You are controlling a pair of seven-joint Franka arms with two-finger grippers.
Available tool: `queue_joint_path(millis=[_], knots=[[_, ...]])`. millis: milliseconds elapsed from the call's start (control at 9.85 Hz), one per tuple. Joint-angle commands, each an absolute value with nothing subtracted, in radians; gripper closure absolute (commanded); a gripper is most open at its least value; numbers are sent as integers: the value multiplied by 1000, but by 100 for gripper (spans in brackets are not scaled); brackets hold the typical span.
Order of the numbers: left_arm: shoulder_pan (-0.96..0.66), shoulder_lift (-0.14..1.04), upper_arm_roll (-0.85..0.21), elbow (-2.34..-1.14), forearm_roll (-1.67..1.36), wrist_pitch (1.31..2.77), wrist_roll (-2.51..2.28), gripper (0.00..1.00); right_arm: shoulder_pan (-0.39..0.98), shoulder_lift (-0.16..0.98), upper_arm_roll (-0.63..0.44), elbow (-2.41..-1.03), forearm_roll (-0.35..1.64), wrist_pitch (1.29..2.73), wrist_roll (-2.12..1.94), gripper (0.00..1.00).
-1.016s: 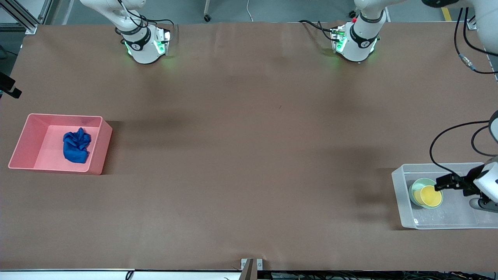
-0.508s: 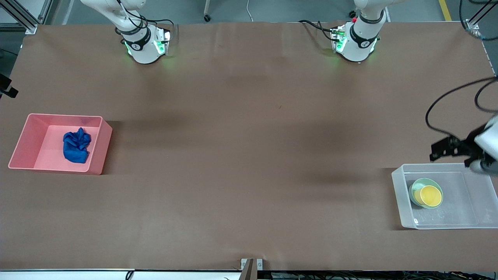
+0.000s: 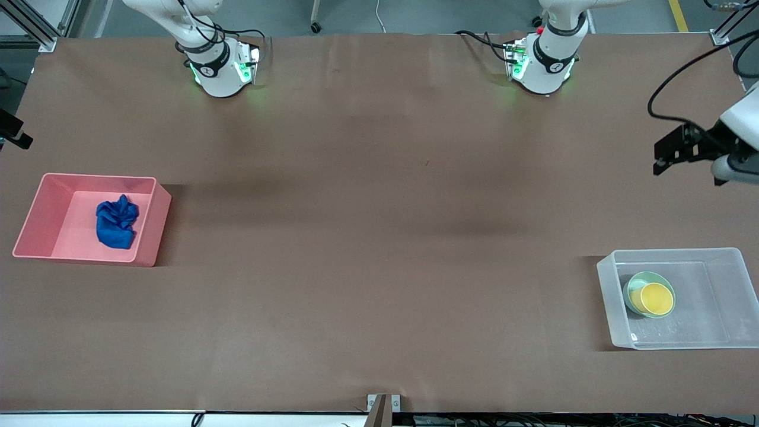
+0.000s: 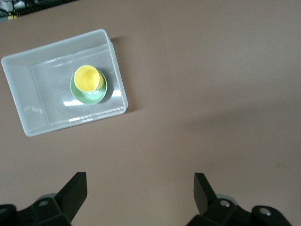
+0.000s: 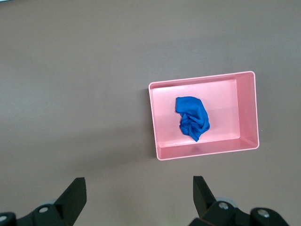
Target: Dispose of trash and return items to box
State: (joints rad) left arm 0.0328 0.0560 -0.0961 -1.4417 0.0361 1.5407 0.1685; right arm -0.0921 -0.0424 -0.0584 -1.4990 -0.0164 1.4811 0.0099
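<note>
The task appears to be at its end. The trash (image 3: pixel 116 223) lies in the pink tub (image 3: pixel 37 207) at the right arm's end of the bench (image 3: pixel 379 207). The cup (image 3: pixel 657 299) is seen standing in the bowl (image 3: pixel 632 286), and both rest in the box (image 3: pixel 608 296) at the left arm's end.

The left gripper (image 3: pixel 665 153) is held in the air over bare bench, away from the box, with its fingers (image 4: pixel 73 193) spread wide and nothing between them. The right gripper (image 5: pixel 138 197) is seen in its own wrist view, high over the bench near the pink tub, its fingers also spread and empty; this arm is judged to be waiting.

No further grasp seems to be needed. The next move is judged to be only a retreat of the left arm toward its base.
</note>
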Motion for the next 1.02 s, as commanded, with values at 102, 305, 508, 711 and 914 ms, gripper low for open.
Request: queue_joint_path(millis=[102,305,508,711,914], knots=[[-49,11,-9,-1468,8,1497,149,0,-106,-49,-46,-1496,-3,1459,29,0],[-49,5,-6,-1463,6,1477,117,0,-106,-49,-48,-1496,-3,1459,28,0],[-48,-2,-15,-1477,6,1466,49,0,-106,-49,-46,-1497,-3,1459,28,0],[-52,-27,-15,-1525,5,1468,16,0,-106,-49,-46,-1497,-3,1459,28,0],[-43,-32,-15,-1539,5,1470,11,0,-106,-49,-46,-1497,-3,1459,28,0]])
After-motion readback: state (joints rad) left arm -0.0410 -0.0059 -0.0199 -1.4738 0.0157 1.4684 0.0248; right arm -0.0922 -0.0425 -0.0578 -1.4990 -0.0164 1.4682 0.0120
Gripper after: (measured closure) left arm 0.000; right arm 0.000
